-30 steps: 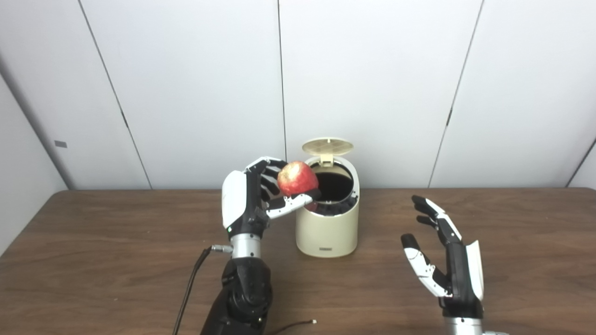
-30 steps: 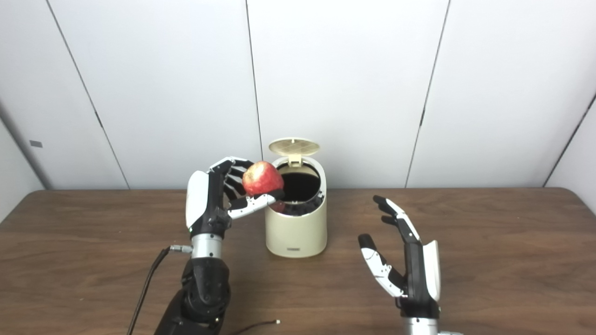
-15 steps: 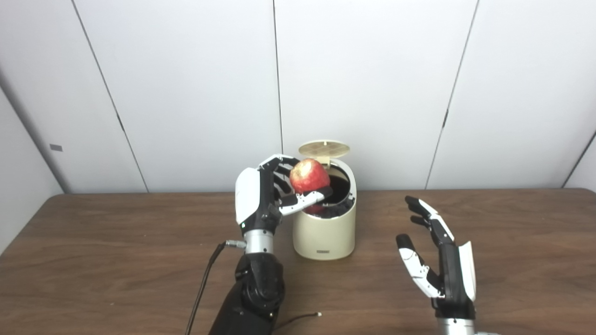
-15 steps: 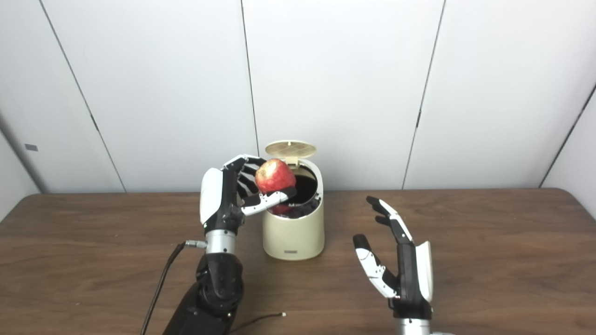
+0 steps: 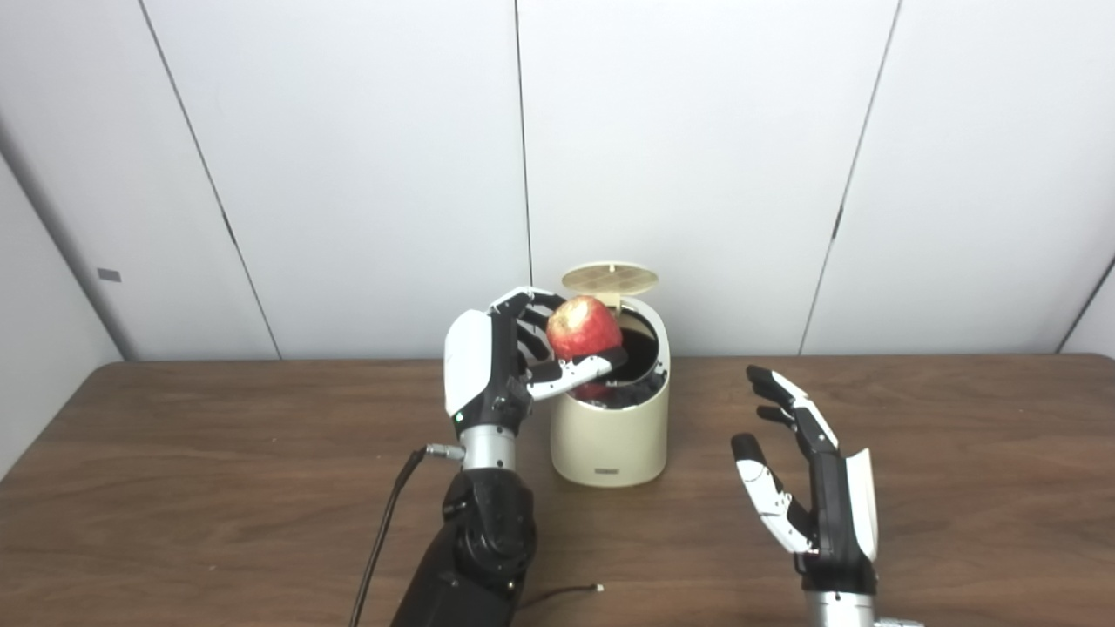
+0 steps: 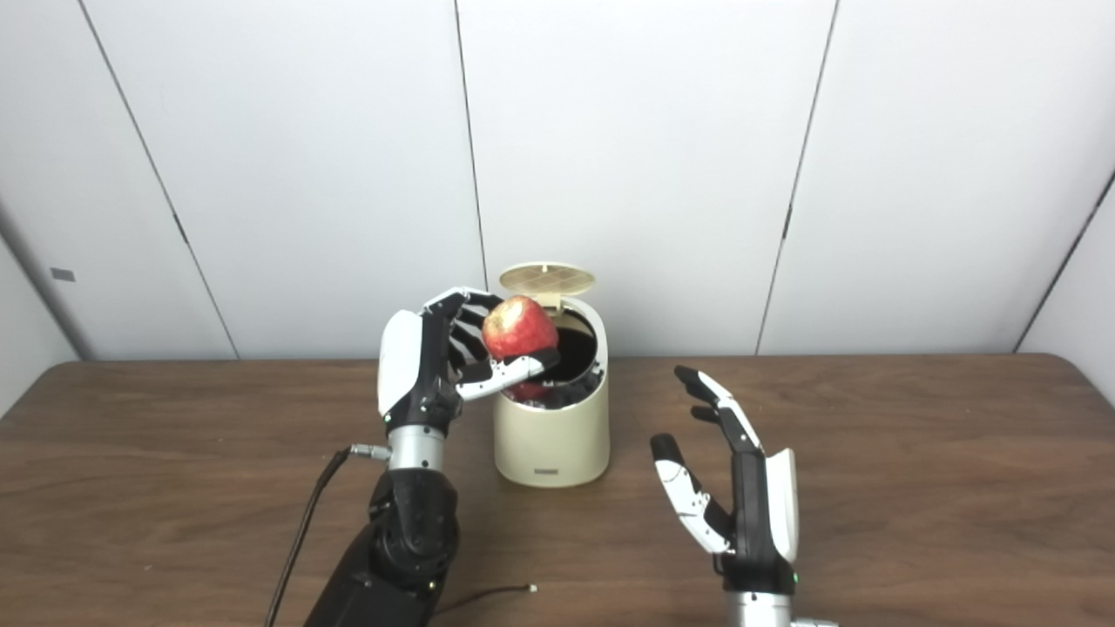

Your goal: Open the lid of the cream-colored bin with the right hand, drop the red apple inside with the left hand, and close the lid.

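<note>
Standing nearest, the right robot hand (image 5: pixel 814 488) is spread and holds nothing, hovering over bare counter (image 5: pixel 976 488) well apart from the cream-colored bin (image 5: pixel 610 431). Farther back, the left robot hand (image 5: pixel 510 366) grips the red apple (image 5: pixel 582 327) over the bin's left rim, lid (image 5: pixel 610 279) upright behind. Since a second ago the apple has moved rightward over the opening; the right robot hand stays spread.

Brown wood-grain table (image 5: pixel 218 488) fills the lower half. White panel wall (image 5: pixel 697 157) behind it, split by dark vertical seams. Small grey tag (image 5: pixel 109 275) on the left wall panel. Black cable (image 5: pixel 383 531) hangs from the left robot hand's wrist down along its forearm; a thinner wire (image 5: pixel 566 593) lies beside it.
</note>
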